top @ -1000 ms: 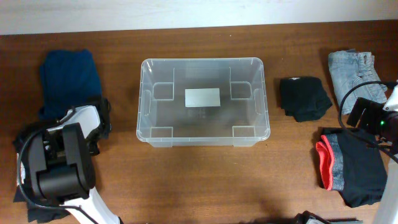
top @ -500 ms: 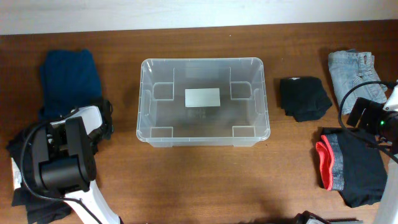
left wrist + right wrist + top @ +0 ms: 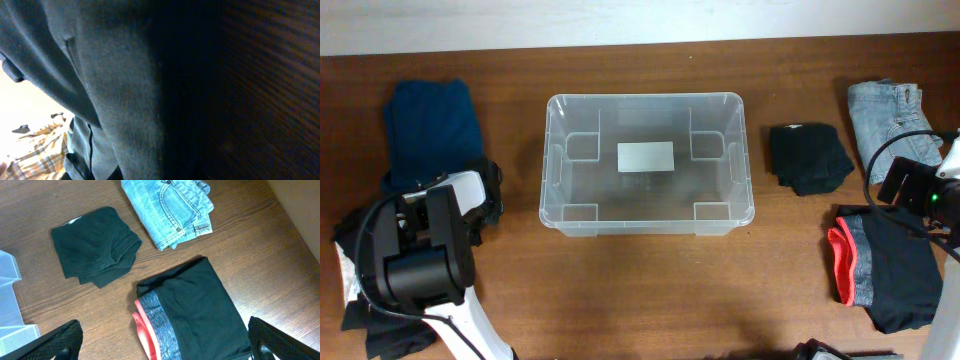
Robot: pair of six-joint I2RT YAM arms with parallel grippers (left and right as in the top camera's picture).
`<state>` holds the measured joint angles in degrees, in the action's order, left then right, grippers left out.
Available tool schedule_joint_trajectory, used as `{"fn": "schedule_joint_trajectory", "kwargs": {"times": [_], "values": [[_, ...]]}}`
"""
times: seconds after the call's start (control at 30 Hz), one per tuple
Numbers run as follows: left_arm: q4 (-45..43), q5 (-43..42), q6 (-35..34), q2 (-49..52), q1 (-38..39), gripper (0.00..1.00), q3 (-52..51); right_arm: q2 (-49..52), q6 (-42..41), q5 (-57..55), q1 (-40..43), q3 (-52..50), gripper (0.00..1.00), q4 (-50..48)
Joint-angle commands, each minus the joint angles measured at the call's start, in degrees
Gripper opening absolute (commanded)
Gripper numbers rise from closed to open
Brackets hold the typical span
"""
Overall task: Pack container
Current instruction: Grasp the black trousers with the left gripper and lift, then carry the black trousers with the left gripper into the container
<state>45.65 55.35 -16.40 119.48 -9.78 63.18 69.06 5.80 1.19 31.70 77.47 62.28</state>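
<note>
We find the container (image 3: 645,97) mid-table (image 3: 650,290). Left of it lies a shirt (image 3: 430,120), with a pile (image 3: 375,340) before that. To the right lie shorts (image 3: 808,157), jeans (image 3: 885,115) further right, and leggings (image 3: 890,275) before those.

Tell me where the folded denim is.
In the overhead view the folded denim lies top right, just right of the small black garment and above the black-and-red shorts.

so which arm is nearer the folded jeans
Right. The right arm sits just on the robot's side of the folded jeans; the left arm is across the table, beyond the container, over dark clothes.
</note>
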Motion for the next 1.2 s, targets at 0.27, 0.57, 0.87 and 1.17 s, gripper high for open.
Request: {"fn": "schedule_joint_trajectory", "kwargs": {"times": [0.27,0.57,0.87,1.17], "values": [[0.48,-7.54,-0.72,2.32,-0.61,0.01,1.46,-0.22,-0.55,0.13,0.20,0.55,0.98,-0.15],[6.14,-12.17,-0.94,0.94,-0.61,0.00,11.80,-0.22,-0.55,0.13,0.20,0.55,0.98,-0.15],[15.87,-18.18,-0.98,-5.60,-0.50,0.01,26.08,-0.22,-0.55,0.13,0.20,0.55,0.98,-0.15],[21.66,-19.10,-6.25,-16.96,-0.50,0.01,28.81,-0.22,-0.55,0.13,0.20,0.55,0.98,-0.15]]}}
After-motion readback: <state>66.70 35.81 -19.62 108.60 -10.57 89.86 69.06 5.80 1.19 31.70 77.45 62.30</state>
